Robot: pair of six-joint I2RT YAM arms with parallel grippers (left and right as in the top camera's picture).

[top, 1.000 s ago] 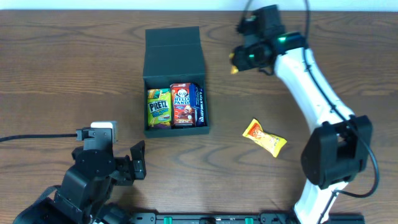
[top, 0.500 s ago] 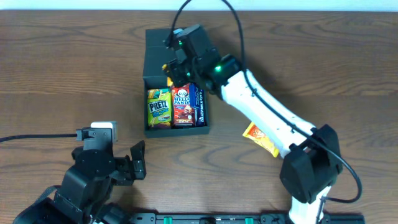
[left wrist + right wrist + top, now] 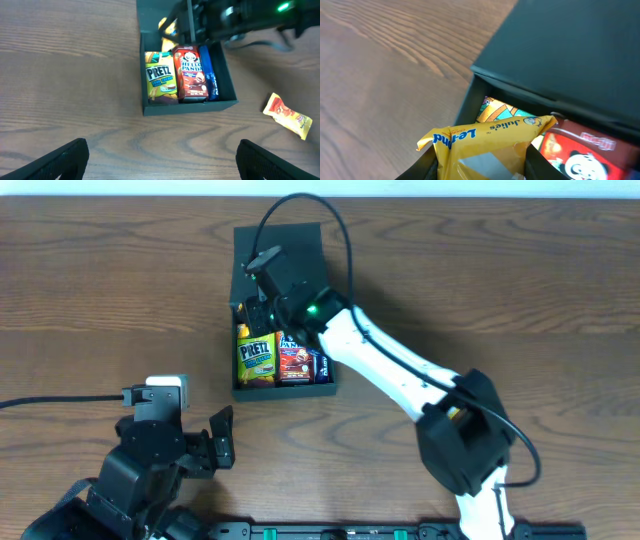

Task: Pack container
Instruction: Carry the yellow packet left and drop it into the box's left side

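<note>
The container (image 3: pixel 288 248) sits on the desk (image 3: pixel 110 290) toward the far middle. Its flap lid is thrown back flat behind it and its open side faces up. Inside, side by side along the near wall, lie a yellow-green Pretz packet (image 3: pixel 257 356), a red Hello Panda box (image 3: pixel 294 360) and a dark blue packet (image 3: pixel 322 364). The right end effector (image 3: pixel 482 167) hangs over the box's far left corner. It pinches a yellow wrapper (image 3: pixel 487 142) printed "Julie's Le-mond" between its fingers (image 3: pixel 427 164), just above the box's far edge and the Pretz packet. The left end effector (image 3: pixel 162 160) hovers over bare desk near the front, well apart from the box, its fingers (image 3: pixel 60 159) spread wide and holding nothing. An orange-yellow snack packet (image 3: pixel 289 116) lies on the desk to the right of the box.
</note>
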